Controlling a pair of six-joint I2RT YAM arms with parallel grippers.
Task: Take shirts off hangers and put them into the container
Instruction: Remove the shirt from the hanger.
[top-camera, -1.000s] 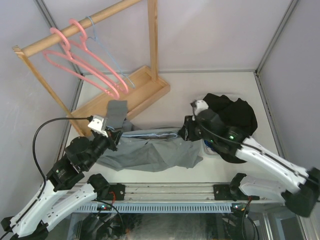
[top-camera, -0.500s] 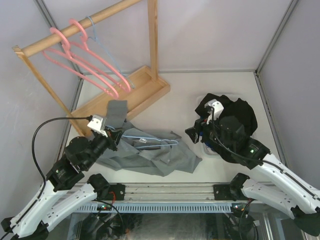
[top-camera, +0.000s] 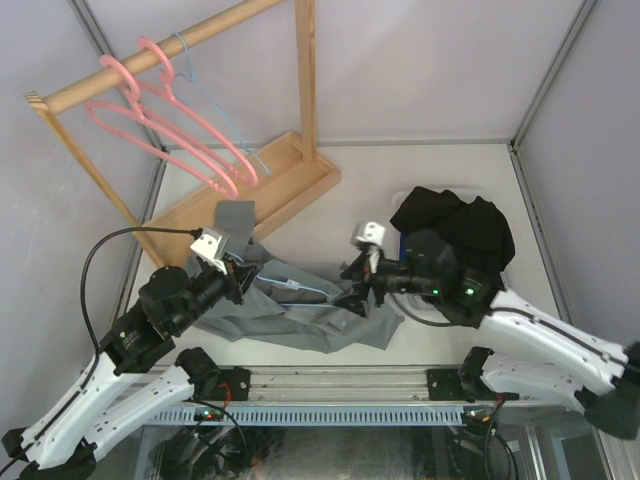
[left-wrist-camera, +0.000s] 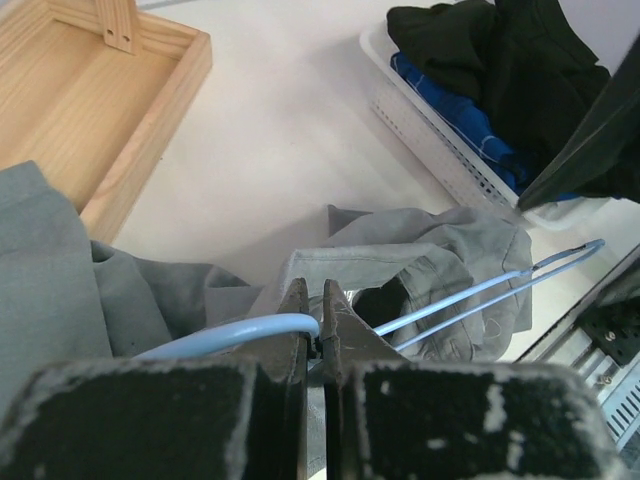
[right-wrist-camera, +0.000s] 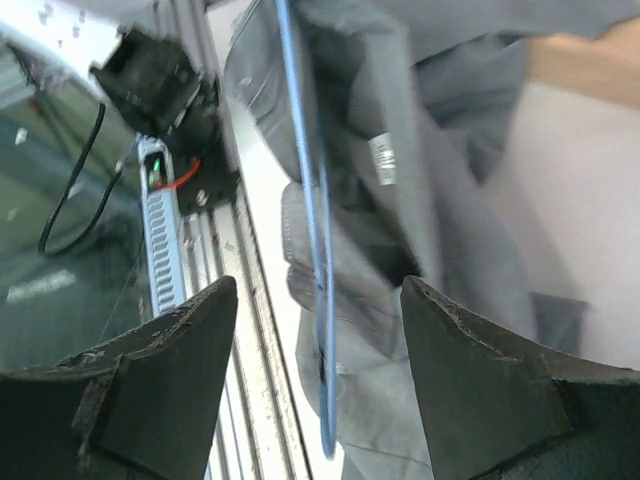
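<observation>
The left gripper (left-wrist-camera: 322, 300) is clamped on the light-blue wire hanger (left-wrist-camera: 460, 297), whose long axis runs through the grey shirt (top-camera: 300, 318) lying on the table (top-camera: 380, 180) toward the right gripper (right-wrist-camera: 318, 290), which hovers spread open just above its far end.

Plain pale walls (top-camera: 430, 70) close in a white tabletop (top-camera: 370, 190), evenly lit. A wooden rack (top-camera: 305, 80) stands at its far-left corner, and a metal rail (top-camera: 330, 381) runs along the near edge.
</observation>
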